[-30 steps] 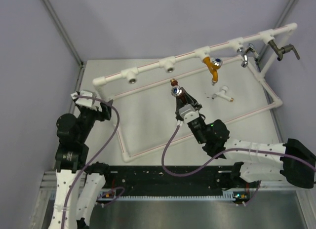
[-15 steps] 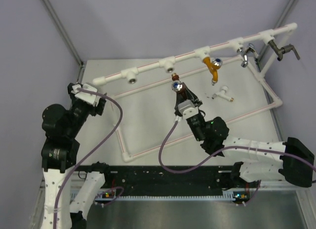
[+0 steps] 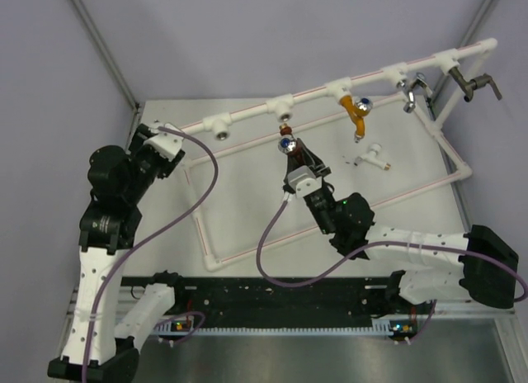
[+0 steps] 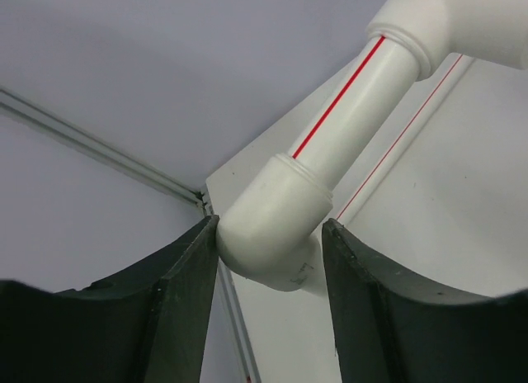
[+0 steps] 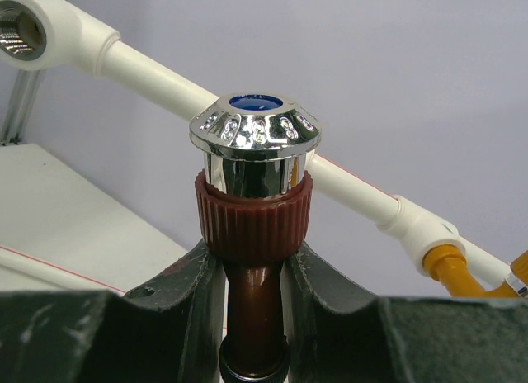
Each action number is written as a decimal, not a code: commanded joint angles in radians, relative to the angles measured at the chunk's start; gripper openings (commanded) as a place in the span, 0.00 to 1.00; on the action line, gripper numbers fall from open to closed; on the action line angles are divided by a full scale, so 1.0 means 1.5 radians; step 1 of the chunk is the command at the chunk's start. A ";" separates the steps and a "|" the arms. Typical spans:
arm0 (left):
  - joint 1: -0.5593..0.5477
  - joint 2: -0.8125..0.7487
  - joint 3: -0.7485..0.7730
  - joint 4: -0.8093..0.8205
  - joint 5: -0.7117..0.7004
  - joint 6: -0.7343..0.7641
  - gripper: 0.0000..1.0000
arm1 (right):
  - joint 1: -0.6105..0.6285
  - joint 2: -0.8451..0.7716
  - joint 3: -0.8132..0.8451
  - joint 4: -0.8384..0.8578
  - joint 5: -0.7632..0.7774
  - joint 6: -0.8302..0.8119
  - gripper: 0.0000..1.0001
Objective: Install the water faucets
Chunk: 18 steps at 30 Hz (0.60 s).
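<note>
My right gripper (image 3: 297,160) (image 5: 252,259) is shut on the neck of a reddish-brown water faucet (image 3: 289,144) (image 5: 254,222). Its chrome, blue-centred knob points up, just below the open tee socket (image 3: 283,111) (image 5: 20,38) of the white pipe frame (image 3: 247,113). A white faucet (image 3: 373,158) lies loose on the table inside the frame. My left gripper (image 3: 167,145) (image 4: 271,226) has both fingertips against the frame's left corner elbow (image 4: 272,197).
An orange faucet (image 3: 355,113) (image 5: 450,263), a chrome one (image 3: 412,92) and a dark one (image 3: 478,86) hang from the top rail. Another open tee socket (image 3: 221,130) sits further left. The frame's lower pipes (image 3: 202,234) lie on the white table. Grey walls close in behind.
The left arm has swung up and right to the frame's corner elbow and its jaws have narrowed onto it. The right gripper has carried the brown faucet up toward the tee socket.
</note>
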State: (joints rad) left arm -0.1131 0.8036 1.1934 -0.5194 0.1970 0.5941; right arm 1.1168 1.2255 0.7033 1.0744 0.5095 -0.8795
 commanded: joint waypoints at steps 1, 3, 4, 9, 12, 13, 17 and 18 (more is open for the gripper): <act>-0.033 0.003 0.002 0.001 -0.002 0.011 0.51 | 0.006 0.005 0.032 0.048 0.008 0.001 0.00; -0.044 -0.003 -0.001 -0.003 -0.005 0.007 0.38 | 0.005 0.006 0.033 0.050 0.010 0.001 0.00; -0.047 -0.008 -0.003 -0.005 -0.005 0.004 0.33 | 0.002 0.003 0.033 0.049 0.011 0.004 0.00; -0.067 -0.038 -0.011 -0.010 -0.006 -0.023 0.16 | -0.016 -0.025 0.030 0.009 0.003 0.066 0.00; -0.068 -0.050 -0.010 -0.014 0.003 -0.048 0.11 | -0.021 -0.034 0.029 0.001 0.002 0.073 0.00; -0.069 -0.053 -0.009 -0.015 0.009 -0.056 0.11 | -0.027 -0.036 0.029 -0.001 0.001 0.080 0.00; -0.071 -0.065 -0.004 -0.023 0.012 -0.076 0.10 | -0.038 -0.041 0.032 -0.008 0.005 0.105 0.00; -0.072 -0.070 -0.005 -0.024 0.009 -0.077 0.11 | -0.039 -0.041 0.032 -0.008 0.009 0.103 0.00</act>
State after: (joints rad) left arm -0.1921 0.7273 1.1816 -0.5652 0.1104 0.5411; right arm 1.0832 1.1946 0.7033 1.0386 0.5098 -0.7712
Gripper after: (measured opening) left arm 0.497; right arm 0.267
